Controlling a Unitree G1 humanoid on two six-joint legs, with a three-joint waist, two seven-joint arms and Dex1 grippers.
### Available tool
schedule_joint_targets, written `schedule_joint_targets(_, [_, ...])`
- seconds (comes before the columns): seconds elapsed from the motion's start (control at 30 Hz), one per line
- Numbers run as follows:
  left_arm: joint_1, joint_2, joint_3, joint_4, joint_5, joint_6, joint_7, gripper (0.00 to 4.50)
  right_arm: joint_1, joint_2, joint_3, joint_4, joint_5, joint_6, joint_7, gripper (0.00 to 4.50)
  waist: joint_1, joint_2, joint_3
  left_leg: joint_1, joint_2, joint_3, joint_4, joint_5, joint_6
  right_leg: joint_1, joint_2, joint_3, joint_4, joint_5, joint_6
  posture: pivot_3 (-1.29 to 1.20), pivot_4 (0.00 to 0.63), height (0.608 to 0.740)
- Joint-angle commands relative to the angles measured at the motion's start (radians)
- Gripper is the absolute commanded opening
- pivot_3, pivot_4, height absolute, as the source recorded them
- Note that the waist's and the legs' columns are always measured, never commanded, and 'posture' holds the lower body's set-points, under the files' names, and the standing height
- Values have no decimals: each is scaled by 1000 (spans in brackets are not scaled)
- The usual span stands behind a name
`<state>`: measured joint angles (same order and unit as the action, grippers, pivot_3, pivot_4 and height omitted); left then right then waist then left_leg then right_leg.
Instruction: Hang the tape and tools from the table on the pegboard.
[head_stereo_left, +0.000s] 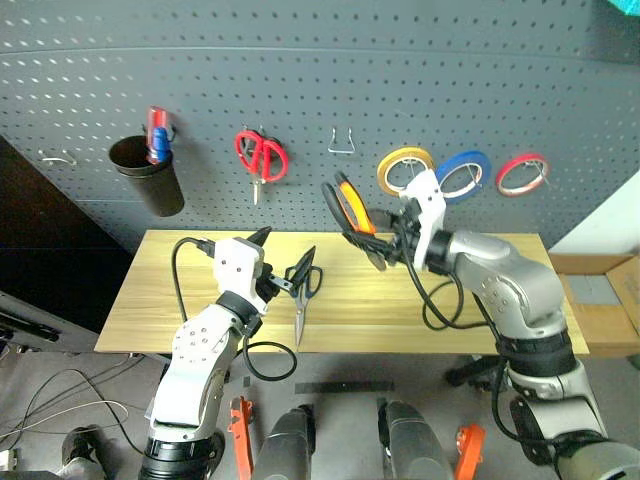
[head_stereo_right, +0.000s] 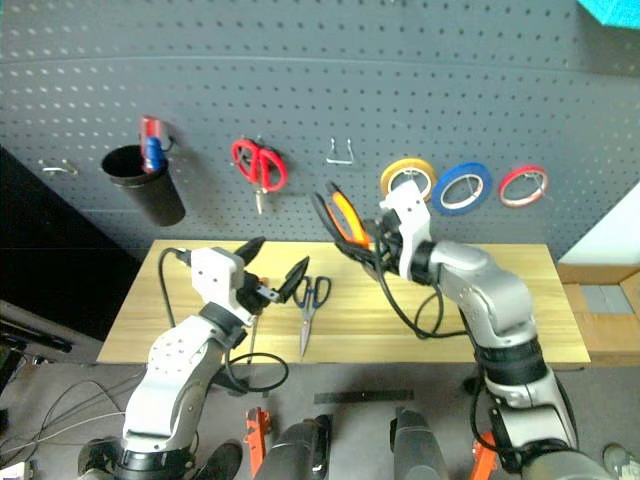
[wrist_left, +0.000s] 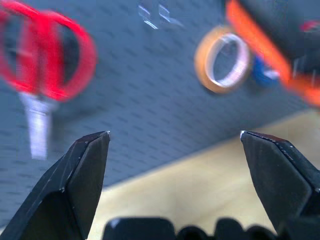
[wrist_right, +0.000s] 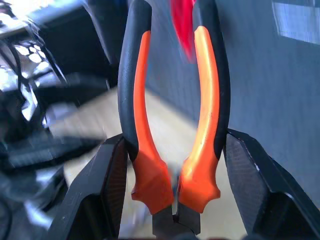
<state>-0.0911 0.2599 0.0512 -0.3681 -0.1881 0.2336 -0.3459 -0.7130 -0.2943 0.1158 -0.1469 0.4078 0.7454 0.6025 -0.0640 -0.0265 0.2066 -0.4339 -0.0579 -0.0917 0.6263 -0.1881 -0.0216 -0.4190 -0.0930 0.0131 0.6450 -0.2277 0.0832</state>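
My right end effector (head_stereo_left: 372, 232) grips the orange-and-black-handled pliers (head_stereo_left: 350, 208) before the dark grey pegboard (head_stereo_left: 320, 80); my left end effector (head_stereo_left: 282, 258) gapes wide, empty, above the light wooden surface (head_stereo_left: 450, 310). I read no lettering.

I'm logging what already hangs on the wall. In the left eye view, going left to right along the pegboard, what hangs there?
Empty hook → black cup → red-handled scissors → empty metal hook → yellow tape roll → blue tape roll → red tape roll.
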Motion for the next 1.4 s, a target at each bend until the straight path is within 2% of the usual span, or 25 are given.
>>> schedule_joint_targets(0.03, [-22,5,38,-6,14,-47,31,4500,-112,51,7,129,-48,-150,9,2345,8,-2,-9,0,0,1,0,0,0,0,1,0,0,1,-1,-53,60,740])
schedule_joint_targets(0.23, [-73,-2,29,38,25,-67,42,4500,-285,134,8,408,-152,-389,-10,2345,14,-2,-19,1,1,1,1,5,-6,1,3,1,0,5,-1,-66,63,740])
schedule_joint_targets(0.43, [-101,-20,-1,72,36,-88,44,4500,-435,188,-49,688,-206,-617,-80,2345,4,-3,-28,2,2,2,1,5,-7,-1,4,3,2,8,-3,-70,64,740])
schedule_joint_targets(0.63, [-87,-32,-40,92,75,-97,60,4500,-540,226,-80,872,-234,-778,-107,2345,2,-2,-28,2,3,3,0,5,-7,-1,4,3,2,8,-4,-65,83,740])
schedule_joint_targets(0.8, [-39,-55,-64,10,72,-50,77,4500,-594,241,-112,895,-225,-828,-133,2345,-5,-2,-28,2,3,3,0,5,-7,-2,5,4,3,8,-4,-72,121,740])
schedule_joint_targets(0.93, [-28,-58,-62,-86,56,16,89,4500,-636,239,-153,848,-197,-845,-154,2345,-4,1,-23,2,3,2,-1,5,-7,-2,5,3,2,8,-4,-63,194,740])
schedule_joint_targets(1.03, [-32,-64,-78,-98,57,42,87,4500,-638,250,-176,833,-180,-864,-150,2345,-1,4,-8,2,4,2,0,5,-6,-1,5,3,2,7,-5,-56,239,740])
schedule_joint_targets(1.23, [-47,-70,-94,-104,60,71,83,4500,-621,283,-179,871,-191,-894,-176,2345,-1,4,29,3,6,3,1,5,-6,-1,6,4,4,6,-6,-54,292,740])
schedule_joint_targets(1.4, [-57,-76,-99,-96,75,80,98,4500,-637,295,-177,946,-215,-936,-206,2345,-1,4,59,3,14,6,0,5,-4,-2,6,4,5,6,-7,-51,310,740])
